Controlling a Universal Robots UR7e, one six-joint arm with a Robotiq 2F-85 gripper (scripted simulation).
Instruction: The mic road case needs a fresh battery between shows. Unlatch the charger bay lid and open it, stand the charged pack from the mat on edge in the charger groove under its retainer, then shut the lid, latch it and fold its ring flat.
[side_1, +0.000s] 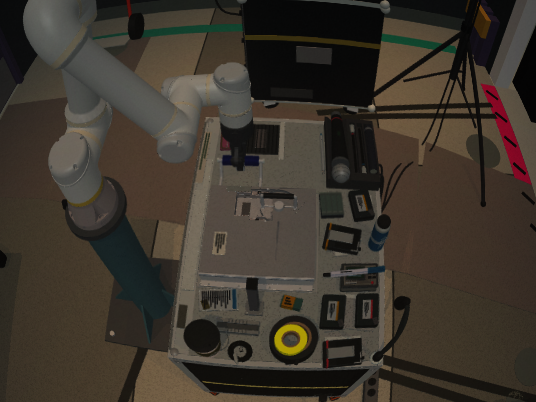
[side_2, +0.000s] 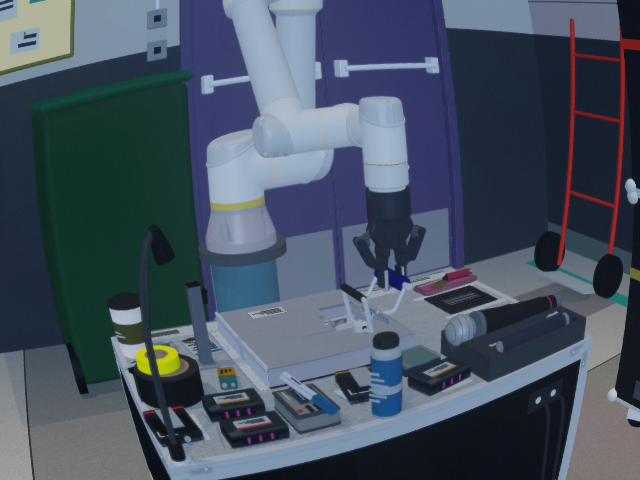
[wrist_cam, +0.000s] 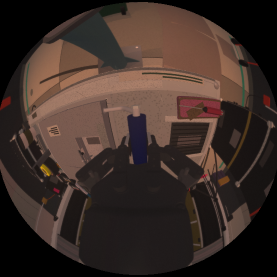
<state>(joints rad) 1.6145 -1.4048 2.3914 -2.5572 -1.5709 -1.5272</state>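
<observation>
The grey charger bay lid (side_1: 260, 232) (side_2: 310, 330) lies flat and closed in the middle of the case top, its latch (side_1: 265, 202) (side_2: 356, 310) at the far edge. From that edge a separate white wire handle rises toward the back, ending in a blue grip (side_1: 241, 161) (side_2: 395, 279) (wrist_cam: 137, 138), and my gripper (side_1: 240, 162) (side_2: 390, 281) (wrist_cam: 138, 144) is clamped on that grip just beyond the lid's far edge. Several black battery packs (side_1: 341, 237) (side_2: 439, 373) lie to the right of the lid.
Behind the lid lie a black vent grille (side_1: 262, 140) (side_2: 457, 298) and a red tray with a red pen (side_2: 444, 281) (wrist_cam: 200, 109). A microphone cradle (side_1: 350, 150) (side_2: 512, 330), a blue bottle (side_1: 380, 232) (side_2: 386, 374), yellow tape (side_1: 292, 340) and a gooseneck lamp (side_2: 155, 330) crowd the top.
</observation>
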